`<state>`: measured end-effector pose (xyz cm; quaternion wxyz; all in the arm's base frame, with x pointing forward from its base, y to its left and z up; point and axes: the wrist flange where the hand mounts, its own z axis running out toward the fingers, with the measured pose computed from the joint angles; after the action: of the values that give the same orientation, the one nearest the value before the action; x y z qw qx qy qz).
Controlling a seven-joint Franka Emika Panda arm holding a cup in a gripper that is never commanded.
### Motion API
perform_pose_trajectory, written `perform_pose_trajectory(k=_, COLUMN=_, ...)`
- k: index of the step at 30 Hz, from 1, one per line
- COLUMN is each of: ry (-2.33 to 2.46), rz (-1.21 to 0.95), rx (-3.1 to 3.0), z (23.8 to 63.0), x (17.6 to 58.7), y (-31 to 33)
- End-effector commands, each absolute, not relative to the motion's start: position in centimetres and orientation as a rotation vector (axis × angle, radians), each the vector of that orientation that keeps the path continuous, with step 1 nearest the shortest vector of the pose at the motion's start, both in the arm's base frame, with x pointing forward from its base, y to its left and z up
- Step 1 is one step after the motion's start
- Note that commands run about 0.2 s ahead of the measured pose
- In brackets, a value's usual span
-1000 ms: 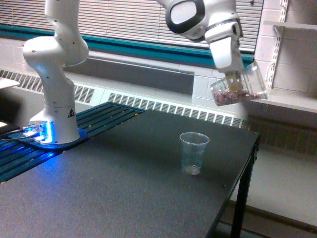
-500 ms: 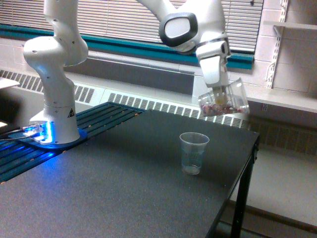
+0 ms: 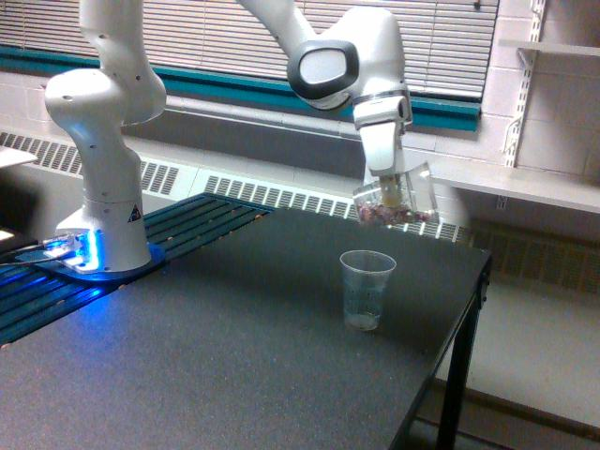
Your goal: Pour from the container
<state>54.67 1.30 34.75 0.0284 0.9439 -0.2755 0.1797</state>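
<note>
- The gripper (image 3: 394,195) hangs from the white arm (image 3: 352,56) above the far part of the table (image 3: 234,356), towards the exterior view's right
- Its jaws are closed on the container (image 3: 397,203), a clear stubby cup held in the air, clear of the table top
- The container is tilted: its axis leans well over, closer to sideways than upright, with the mouth up and towards the exterior view's right and the base low and towards the left
- Small reddish and pale bits lie in a heap along the lower side of the container; what they are is too blurred to tell
- The container hangs above and slightly to the right of a second cup (image 3: 367,289), with open air between the two
- That cup is clear, narrower and tapered, stands upright on the table with its mouth up, near the table's right edge
- A little pale stuff seems to sit in the bottom of the cup, though it is too faint to be sure
- The arm's base (image 3: 103,225) stands at the exterior view's left, with blue light glowing at its foot
- Behind the table run a vented heater (image 3: 309,202) and, higher, window blinds (image 3: 234,37) with a teal sill below them
- A white shelf (image 3: 525,183) juts from the wall at the right, behind the container
</note>
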Motion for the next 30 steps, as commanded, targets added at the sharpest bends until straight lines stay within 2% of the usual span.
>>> perform_pose_trajectory(k=1, ry=-0.854, rz=0.543, rx=2.92, z=33.9, x=52.9, y=3.0)
perform_pose_trajectory(k=14, ry=-0.8, rz=0.445, rx=2.935, z=31.1, x=48.8, y=4.7)
perform_pose_trajectory(k=30, ry=-0.793, rz=0.384, rx=2.912, z=30.3, x=45.9, y=3.7)
